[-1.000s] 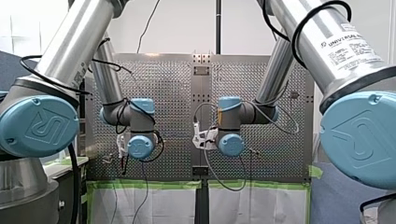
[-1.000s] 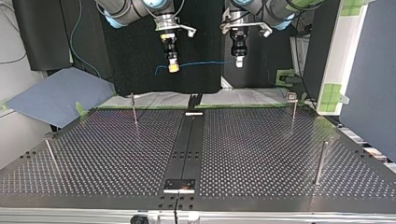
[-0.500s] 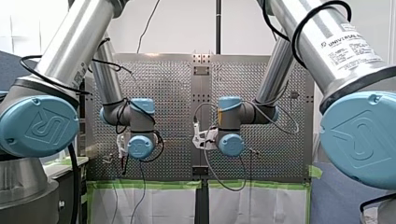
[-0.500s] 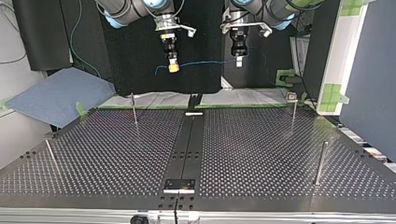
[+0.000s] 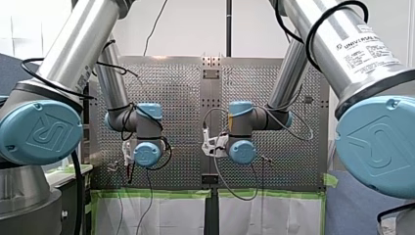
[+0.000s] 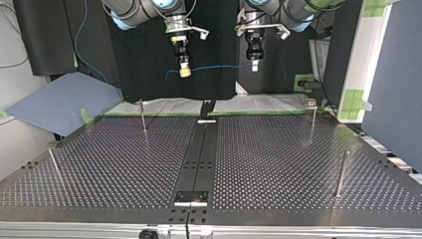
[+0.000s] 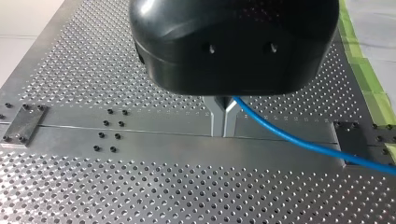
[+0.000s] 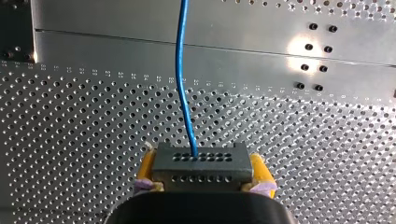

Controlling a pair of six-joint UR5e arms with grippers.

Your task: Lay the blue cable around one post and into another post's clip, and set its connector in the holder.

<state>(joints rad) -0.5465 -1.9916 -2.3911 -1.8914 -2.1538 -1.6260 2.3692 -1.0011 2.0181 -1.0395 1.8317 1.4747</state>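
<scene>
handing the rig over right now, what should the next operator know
My left gripper: jaws shut on the blue cable.
My right gripper: jaws shut on the connector.
Both hang above the table, cable strung between them in the air.
Done: cable and connector grasped.
To do: all routing; the posts are untouched, connector not in a holder.

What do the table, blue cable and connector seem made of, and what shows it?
The table: metal, brushed and shiny, with glare patches. The blue cable: probably plastic-sheathed, smooth, curving softly. The connector: likely plastic, matte dark grey, moulded hole rows.
</scene>
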